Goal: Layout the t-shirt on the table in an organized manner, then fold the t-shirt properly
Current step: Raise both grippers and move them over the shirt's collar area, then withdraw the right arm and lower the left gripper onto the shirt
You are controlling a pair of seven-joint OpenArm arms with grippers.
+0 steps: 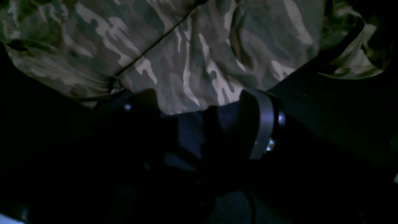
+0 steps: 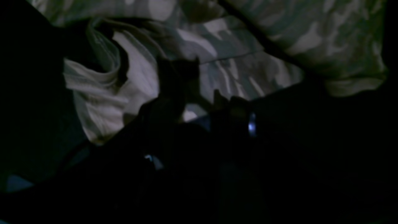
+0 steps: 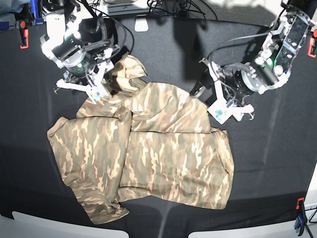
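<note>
Your bench (image 3: 277,163) is big, flat and covered in black cloth. The t-shirt (image 3: 163,153) lies in the middle of it, spread partly out but not neat. One side is folded over on the left, and a bunched lump sits at the far left corner.

The shirt looks soft, thin and light. It will flop and sag when you lift it, and it will slide easily on the cloth. It will not break, so you can pinch it firmly. Hold it by an edge or a corner, not the middle, or it will just bunch up more.

The left tool (image 3: 230,110) is on the right side of the scene, part open, just beside the far right edge of the shirt. It holds nothing.

The right tool (image 3: 96,91) is on the left side, over the bunched lump. Its wrist view is dark, but it is not pinching cloth.
</note>
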